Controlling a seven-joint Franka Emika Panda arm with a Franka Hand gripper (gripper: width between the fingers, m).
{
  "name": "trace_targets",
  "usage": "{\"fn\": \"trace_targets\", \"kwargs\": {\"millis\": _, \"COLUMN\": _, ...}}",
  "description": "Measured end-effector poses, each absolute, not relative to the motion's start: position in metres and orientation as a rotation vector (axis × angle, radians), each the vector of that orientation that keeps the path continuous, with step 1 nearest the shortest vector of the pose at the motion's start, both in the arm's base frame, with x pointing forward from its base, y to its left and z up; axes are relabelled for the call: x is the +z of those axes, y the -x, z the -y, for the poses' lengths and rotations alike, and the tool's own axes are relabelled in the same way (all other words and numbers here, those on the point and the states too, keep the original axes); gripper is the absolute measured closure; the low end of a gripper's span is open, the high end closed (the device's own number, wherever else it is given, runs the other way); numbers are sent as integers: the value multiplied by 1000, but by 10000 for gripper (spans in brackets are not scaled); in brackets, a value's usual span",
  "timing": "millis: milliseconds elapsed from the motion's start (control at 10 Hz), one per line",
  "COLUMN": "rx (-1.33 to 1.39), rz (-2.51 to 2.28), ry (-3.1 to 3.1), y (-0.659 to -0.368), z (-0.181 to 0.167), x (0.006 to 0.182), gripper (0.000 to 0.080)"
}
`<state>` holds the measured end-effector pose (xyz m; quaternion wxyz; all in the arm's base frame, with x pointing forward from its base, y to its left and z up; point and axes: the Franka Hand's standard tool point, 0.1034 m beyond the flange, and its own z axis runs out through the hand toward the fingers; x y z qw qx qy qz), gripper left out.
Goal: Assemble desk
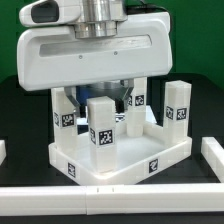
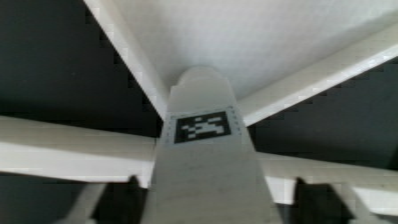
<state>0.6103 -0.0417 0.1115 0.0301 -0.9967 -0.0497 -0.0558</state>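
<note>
The white desk tabletop (image 1: 125, 168) lies upside down with several white tagged legs standing in its corner sockets: one at the front (image 1: 100, 126), one at the exterior view's left (image 1: 63, 108), one at its right (image 1: 176, 104). My gripper (image 1: 128, 92) hangs over the middle, its fingers down around the top of the front leg (image 1: 137, 101). In the wrist view that leg (image 2: 208, 130) rises from a tabletop corner (image 2: 267, 40) between my dark fingers (image 2: 118, 195), gripper (image 2: 214, 195). One finger is against the leg. A narrow gap shows at the other.
A long white border rail (image 1: 110, 197) runs along the front of the black table and turns back at the exterior view's right (image 1: 212, 152). The arm's large white hand housing (image 1: 95, 55) hides the back of the scene.
</note>
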Motion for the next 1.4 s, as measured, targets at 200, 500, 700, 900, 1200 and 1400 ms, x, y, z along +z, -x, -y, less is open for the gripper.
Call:
{"fn": "trace_targets", "kwargs": {"millis": 200, "rx": -167, "rz": -125, "ry": 3065, "y": -611, "z": 43, "x": 112, "gripper": 515}}
{"fn": "trace_targets", "kwargs": {"millis": 500, "rx": -133, "rz": -961, "ry": 2882, "y": -618, "z": 43, "x": 115, "gripper": 515}}
{"fn": "trace_targets", "kwargs": {"millis": 700, "rx": -98, "rz": -1404, "ry": 2623, "y": -621, "z": 40, "x": 116, "gripper": 515}}
{"fn": "trace_targets", "kwargs": {"millis": 900, "rx": -82, "rz": -1552, "ry": 2527, "y": -620, "z": 41, "x": 116, "gripper": 515}}
{"fn": "trace_targets", "kwargs": {"millis": 1200, "rx": -76, "rz": -1612, "ry": 2488, "y": -620, "z": 41, "x": 116, "gripper": 515}}
{"fn": "trace_targets", "kwargs": {"millis": 1400, "rx": -99, "rz": -1359, "ry": 2638, "y": -621, "z": 41, "x": 115, "gripper": 372}}
